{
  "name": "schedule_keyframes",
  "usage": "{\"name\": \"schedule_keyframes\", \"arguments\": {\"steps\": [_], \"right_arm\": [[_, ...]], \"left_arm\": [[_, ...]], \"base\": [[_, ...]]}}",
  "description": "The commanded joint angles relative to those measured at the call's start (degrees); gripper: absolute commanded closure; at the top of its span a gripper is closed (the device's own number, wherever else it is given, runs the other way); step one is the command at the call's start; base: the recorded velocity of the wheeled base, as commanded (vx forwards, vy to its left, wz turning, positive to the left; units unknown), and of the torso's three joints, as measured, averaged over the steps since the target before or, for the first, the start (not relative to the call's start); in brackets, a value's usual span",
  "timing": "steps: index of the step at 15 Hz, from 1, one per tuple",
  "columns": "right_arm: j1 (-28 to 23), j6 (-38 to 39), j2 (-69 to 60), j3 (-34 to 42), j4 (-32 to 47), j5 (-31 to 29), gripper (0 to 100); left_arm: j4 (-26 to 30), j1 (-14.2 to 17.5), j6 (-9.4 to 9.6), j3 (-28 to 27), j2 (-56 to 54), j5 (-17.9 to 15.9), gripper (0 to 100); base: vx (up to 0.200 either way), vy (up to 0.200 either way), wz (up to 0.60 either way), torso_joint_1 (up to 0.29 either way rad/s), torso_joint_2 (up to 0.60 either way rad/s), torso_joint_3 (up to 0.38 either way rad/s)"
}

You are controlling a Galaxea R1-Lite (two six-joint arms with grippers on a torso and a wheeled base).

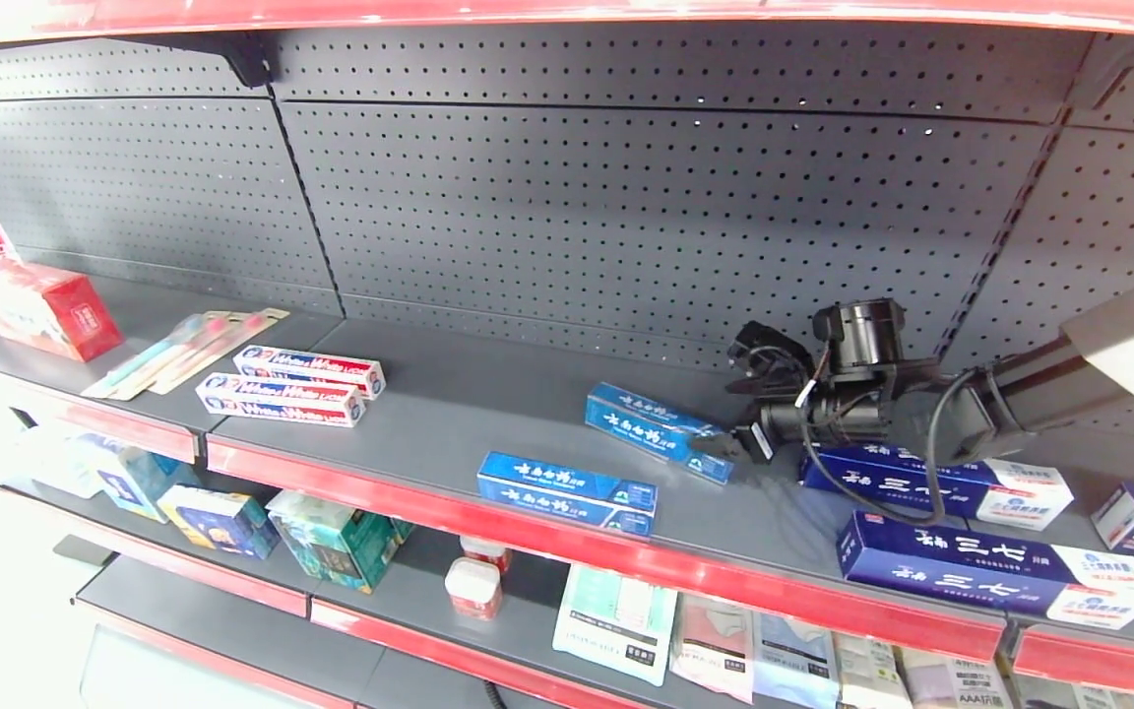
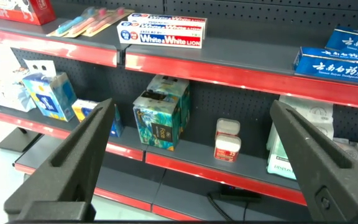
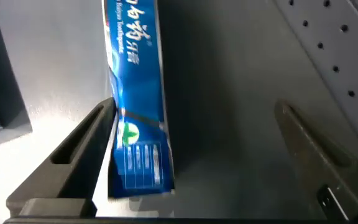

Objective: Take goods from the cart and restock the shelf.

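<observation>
Blue toothpaste box (image 3: 138, 93) inside spread right gripper (image 3: 194, 106)

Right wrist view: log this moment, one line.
right end effector: open around blue toothpaste box | box flat on shelf | left end effector: open, empty

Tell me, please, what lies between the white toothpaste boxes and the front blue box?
Nothing; the head view shows bare shelf between the white toothpaste boxes and front blue box.

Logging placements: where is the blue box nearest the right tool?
In the head view, the blue box lies on the shelf right of centre, behind a matching box, one end at the open right tool.
</observation>
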Motion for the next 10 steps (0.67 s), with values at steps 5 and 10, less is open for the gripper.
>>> {"name": "schedule_keyframes", "arguments": {"steps": [5, 10], "right_arm": [[-0.7, -0.7, -2.1, 4.8, -0.1, -1.2, 0], [-0.7, -0.6, -1.7, 4.0, -0.2, -3.2, 0]], "left_arm": [[0.0, 0.0, -0.01, 0.0, 0.0, 0.0, 0], [0.0, 0.0, -0.01, 0.0, 0.0, 0.0, 0]], "base": [[0.0, 0.0, 0.0, 0.0, 0.0, 0.0], [0.0, 0.0, 0.0, 0.0, 0.0, 0.0]]}}
